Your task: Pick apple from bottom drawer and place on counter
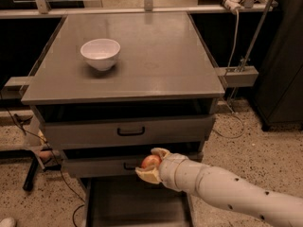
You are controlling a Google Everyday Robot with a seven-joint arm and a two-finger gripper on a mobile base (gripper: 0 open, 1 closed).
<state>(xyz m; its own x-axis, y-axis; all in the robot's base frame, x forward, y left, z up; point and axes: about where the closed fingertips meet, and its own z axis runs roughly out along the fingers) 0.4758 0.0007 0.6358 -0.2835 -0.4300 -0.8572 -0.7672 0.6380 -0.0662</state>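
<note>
"Holding anything, that gripper (151, 164)?"
"Yes. Its pale fingers (159, 152) are clamped above and below the apple (150, 161), which hangs over the open bottom drawer (132, 205), in front of the middle drawer (92, 167)."
"Anything hidden?"
"The middle drawer's handle (128, 166) sits partly behind the apple; the bottom drawer's front runs off the lower edge."
</note>
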